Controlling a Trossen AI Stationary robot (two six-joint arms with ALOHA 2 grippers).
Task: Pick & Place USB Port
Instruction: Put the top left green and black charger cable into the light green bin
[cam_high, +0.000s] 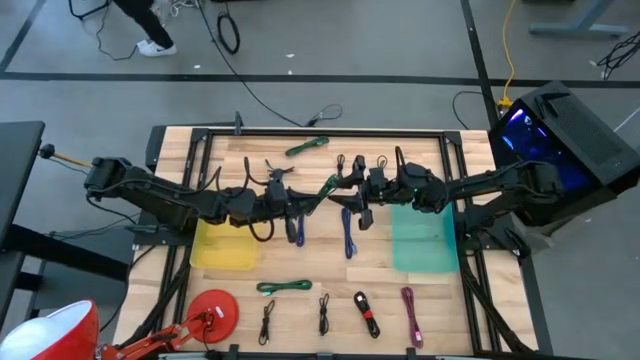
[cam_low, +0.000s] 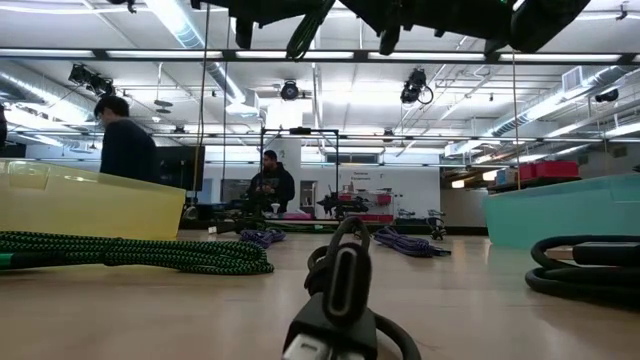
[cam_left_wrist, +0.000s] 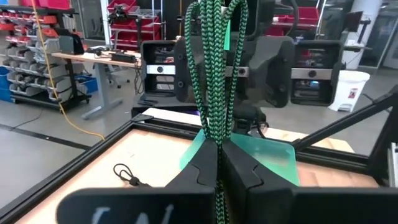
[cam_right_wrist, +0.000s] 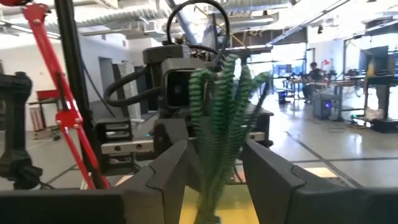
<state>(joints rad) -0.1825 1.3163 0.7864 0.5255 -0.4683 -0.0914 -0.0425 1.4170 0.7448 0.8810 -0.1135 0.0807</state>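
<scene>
A coiled green-and-black braided cable hangs in the air above the table's middle, between my two grippers. My left gripper comes from the table's left and is shut on it. My right gripper comes from the right, facing the left one. It is open, with one finger on each side of the cable's looped strands; I cannot tell whether they touch. In the low view both grippers show only at the top edge, with the cable between them. My left gripper pinches the bundle of green cable strands between its two fingers, coming level from the table's left. Several strands pass through the hold and stick out past the fingertips toward the right gripper. The cable is lifted clear of the table.
A yellow bin sits left of centre and a teal bin right of centre. Loose cables lie around: green far, green near, blue, red-black, pink. A black connector lies close in the low view.
</scene>
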